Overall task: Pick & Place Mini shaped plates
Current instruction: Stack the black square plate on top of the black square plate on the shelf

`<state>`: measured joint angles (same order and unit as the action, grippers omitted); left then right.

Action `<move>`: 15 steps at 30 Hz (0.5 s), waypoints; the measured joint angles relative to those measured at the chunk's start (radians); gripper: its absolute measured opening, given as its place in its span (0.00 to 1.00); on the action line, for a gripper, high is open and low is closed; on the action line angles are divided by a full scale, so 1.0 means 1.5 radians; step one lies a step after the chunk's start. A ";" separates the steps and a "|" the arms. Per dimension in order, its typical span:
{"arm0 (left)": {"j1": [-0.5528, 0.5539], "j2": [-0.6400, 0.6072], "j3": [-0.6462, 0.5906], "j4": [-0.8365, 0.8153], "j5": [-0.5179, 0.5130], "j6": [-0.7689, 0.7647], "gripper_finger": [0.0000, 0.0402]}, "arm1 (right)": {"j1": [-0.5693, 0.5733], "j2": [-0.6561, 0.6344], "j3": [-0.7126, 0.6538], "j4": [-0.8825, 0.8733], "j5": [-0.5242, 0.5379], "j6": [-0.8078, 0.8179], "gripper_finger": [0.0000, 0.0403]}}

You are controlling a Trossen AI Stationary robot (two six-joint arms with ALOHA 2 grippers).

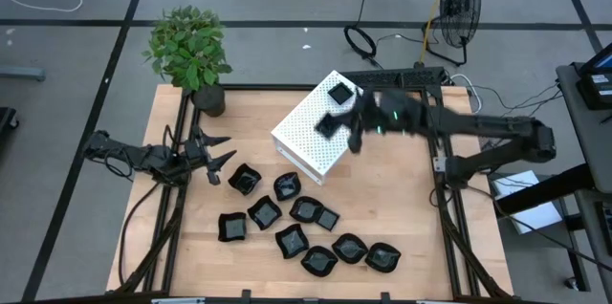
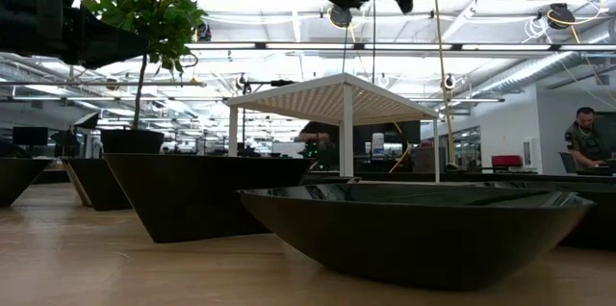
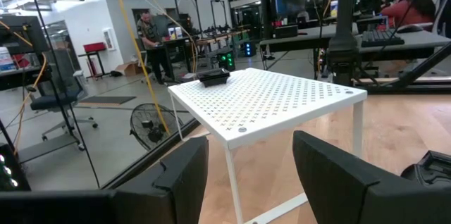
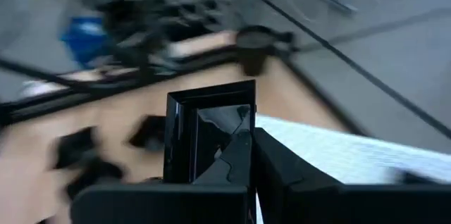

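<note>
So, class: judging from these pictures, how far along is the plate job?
Done: one small plate sits on the white perforated box. In hand: the right claw holds a square plate above the box. Left: about eleven plates on the table; the left claw waits open.

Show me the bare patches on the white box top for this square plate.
The white perforated box is mostly bare. One small square plate sits near its far corner; the right pincer holds another square plate over it. Table front is crowded with plates.
</note>
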<state>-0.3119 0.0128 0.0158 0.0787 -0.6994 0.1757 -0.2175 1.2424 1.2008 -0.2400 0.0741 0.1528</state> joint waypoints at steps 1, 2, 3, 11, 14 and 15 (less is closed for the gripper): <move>0.000 0.000 0.000 0.000 0.000 0.000 0.53 | -0.023 0.020 0.049 -0.041 0.000 -0.010 0.00; 0.000 0.000 0.000 0.000 0.000 0.000 0.53 | -0.047 0.042 0.103 -0.077 0.000 -0.016 0.00; 0.000 0.000 0.000 0.000 0.000 0.000 0.53 | -0.071 0.064 0.152 -0.117 -0.001 -0.019 0.00; 0.000 0.000 0.000 0.000 0.000 0.000 0.53 | -0.253 0.222 0.359 -0.336 -0.152 0.039 0.00; 0.000 0.000 0.000 0.000 0.000 0.000 0.53 | -0.297 0.255 0.354 -0.362 -0.215 0.054 0.00; 0.000 0.000 0.000 0.000 0.000 0.000 0.53 | -0.307 0.264 0.349 -0.366 -0.223 0.054 0.00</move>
<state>-0.3119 0.0132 0.0156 0.0788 -0.6994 0.1757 -0.6788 1.6383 1.7245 -0.7889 -0.2609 0.2333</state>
